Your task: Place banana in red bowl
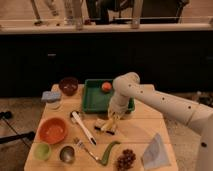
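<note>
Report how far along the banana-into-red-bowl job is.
Done: the end effector is at the banana, just in front of the green tray. In hand: the grasp or already the carry; I cannot tell if the banana is truly gripped, or if it is clear of the table. Left: get it to the red bowl, which has no banana in it, and release.
</note>
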Available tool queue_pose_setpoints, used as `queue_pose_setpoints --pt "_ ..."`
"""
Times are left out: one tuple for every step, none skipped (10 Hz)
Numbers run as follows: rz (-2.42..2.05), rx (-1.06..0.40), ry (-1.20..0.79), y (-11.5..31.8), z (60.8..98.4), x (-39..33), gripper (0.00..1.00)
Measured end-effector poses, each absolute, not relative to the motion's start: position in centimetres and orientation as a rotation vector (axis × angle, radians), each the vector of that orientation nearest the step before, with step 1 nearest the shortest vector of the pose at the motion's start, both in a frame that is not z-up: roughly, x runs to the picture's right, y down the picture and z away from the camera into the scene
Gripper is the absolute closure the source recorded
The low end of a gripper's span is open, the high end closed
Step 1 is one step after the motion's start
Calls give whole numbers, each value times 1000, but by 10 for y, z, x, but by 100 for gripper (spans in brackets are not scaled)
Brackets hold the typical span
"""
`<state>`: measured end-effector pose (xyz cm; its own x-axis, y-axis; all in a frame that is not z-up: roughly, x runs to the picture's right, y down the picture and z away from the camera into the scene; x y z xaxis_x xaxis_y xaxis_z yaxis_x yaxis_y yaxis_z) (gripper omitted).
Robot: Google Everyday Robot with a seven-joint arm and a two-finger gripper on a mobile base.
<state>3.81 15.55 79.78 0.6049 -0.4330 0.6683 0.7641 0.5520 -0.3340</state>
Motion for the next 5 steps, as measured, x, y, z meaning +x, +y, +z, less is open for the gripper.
queue_pose_setpoints --pt "-785 -647 -577 145 804 23 100" --pt "-808 -639 -587 139 806 13 100" --pt "-828 -631 -596 133 807 7 100" --pt "-849 -625 -606 130 807 5 100" --pt "-862 -623 -611 128 806 2 100"
